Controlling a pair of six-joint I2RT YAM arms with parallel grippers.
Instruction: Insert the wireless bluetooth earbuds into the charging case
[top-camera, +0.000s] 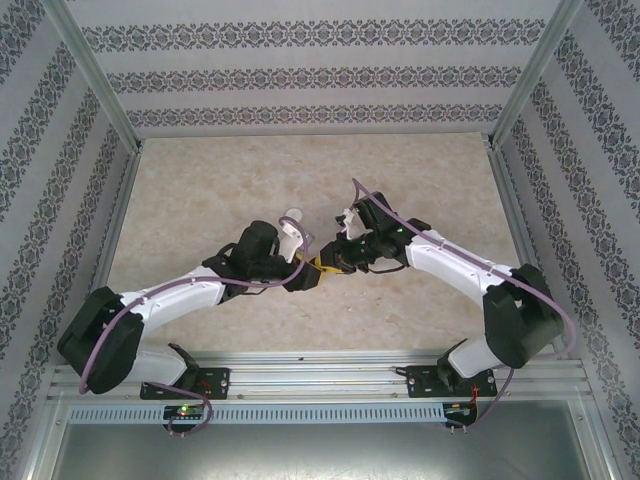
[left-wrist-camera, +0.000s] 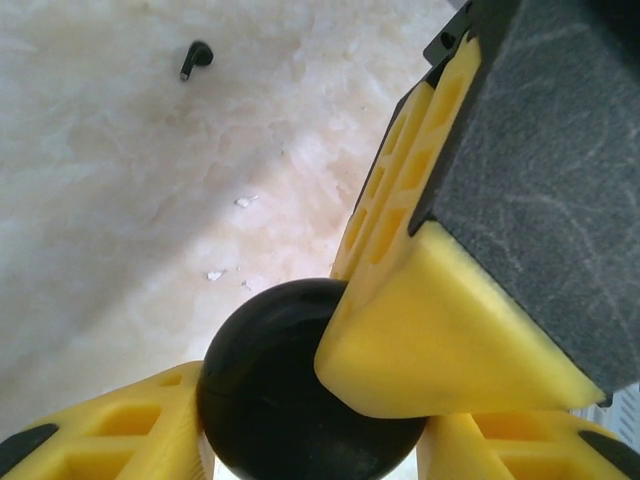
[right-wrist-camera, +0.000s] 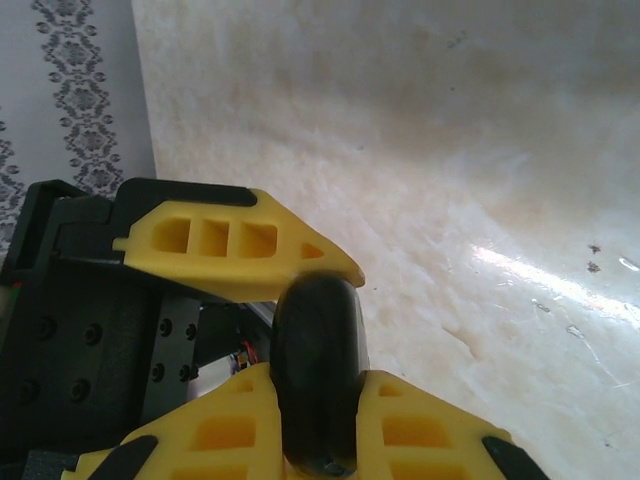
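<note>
We are holding the charging case in the closed right gripper, the left gripper opening to let go of it; a black earbud is lying ahead of the left gripper, not yet inserted.

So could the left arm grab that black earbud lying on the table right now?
Probably not yet: the left gripper is only now letting go of the black charging case, with the right gripper closed on it. The table towards the black earbud looks bare.
</note>
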